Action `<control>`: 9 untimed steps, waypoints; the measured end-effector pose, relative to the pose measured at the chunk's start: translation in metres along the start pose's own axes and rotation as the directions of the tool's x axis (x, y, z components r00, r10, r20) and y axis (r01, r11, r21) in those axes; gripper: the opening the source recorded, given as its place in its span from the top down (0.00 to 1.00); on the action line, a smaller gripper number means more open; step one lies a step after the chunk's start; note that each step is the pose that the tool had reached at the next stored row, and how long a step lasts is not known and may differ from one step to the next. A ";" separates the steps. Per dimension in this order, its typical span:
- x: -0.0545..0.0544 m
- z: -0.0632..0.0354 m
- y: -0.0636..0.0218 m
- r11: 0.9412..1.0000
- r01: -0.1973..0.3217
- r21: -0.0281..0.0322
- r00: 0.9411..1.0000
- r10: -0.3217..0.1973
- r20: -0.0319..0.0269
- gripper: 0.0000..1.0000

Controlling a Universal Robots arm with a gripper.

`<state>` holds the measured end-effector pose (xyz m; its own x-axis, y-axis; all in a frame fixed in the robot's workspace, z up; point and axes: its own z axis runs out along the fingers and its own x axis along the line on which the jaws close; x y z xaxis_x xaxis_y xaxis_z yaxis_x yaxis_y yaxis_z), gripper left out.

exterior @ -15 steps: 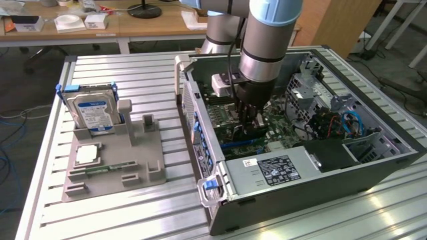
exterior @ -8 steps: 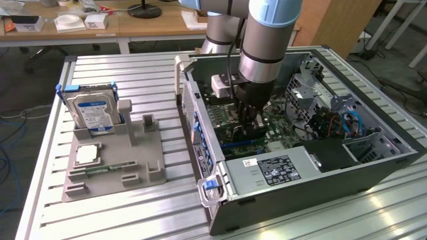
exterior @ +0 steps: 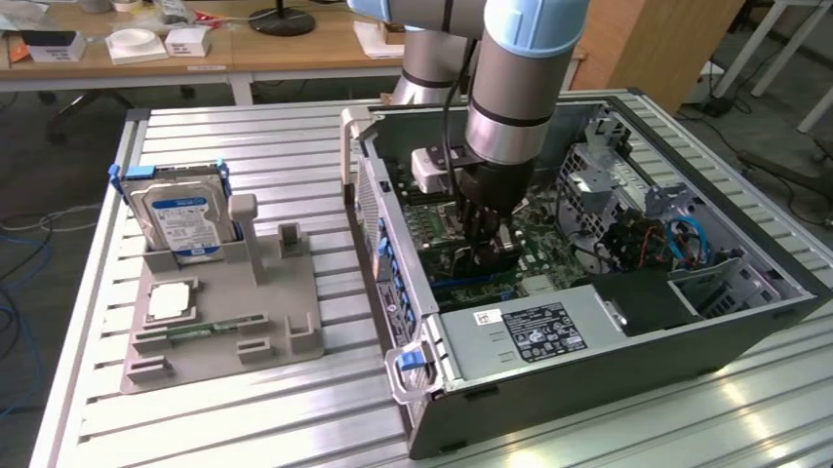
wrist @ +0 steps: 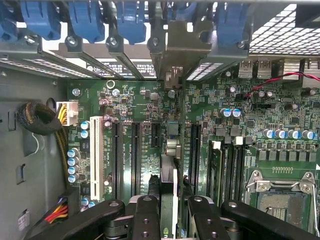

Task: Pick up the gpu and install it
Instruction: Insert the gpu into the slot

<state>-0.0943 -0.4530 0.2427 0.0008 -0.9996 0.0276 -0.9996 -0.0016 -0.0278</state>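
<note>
Ribbed bare aluminium desk [exterior: 234, 409], matt. Dark painted sheet-metal computer case [exterior: 625, 366], satin. Inside the case: glossy green motherboard [wrist: 145, 100]; gpu [wrist: 168, 170] with dull grey metal bracket; matt black claw [wrist: 172, 200]. Beside the case: smooth matt grey plastic holder [exterior: 280, 322].

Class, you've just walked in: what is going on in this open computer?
The robot arm's gripper is shut on the gpu, holding it edge-on inside the open computer case. The card runs along the motherboard's expansion slots, with its metal bracket at the case's rear wall. Whether it is fully seated cannot be told. Outside the case, the hard drive stands in the gray holder.
</note>
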 end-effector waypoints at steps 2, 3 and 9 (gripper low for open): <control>0.000 0.0001 0.0000 1.000 0.000 0.000 1.000 0.000 0.000 0.73; 0.000 0.0001 0.0000 1.000 0.000 0.000 1.000 0.000 0.000 0.73; -0.002 0.0007 0.0000 1.000 0.000 0.000 1.000 0.000 0.000 0.73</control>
<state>-0.0943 -0.4515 0.2420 0.0009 -0.9996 0.0278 -0.9996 -0.0016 -0.0277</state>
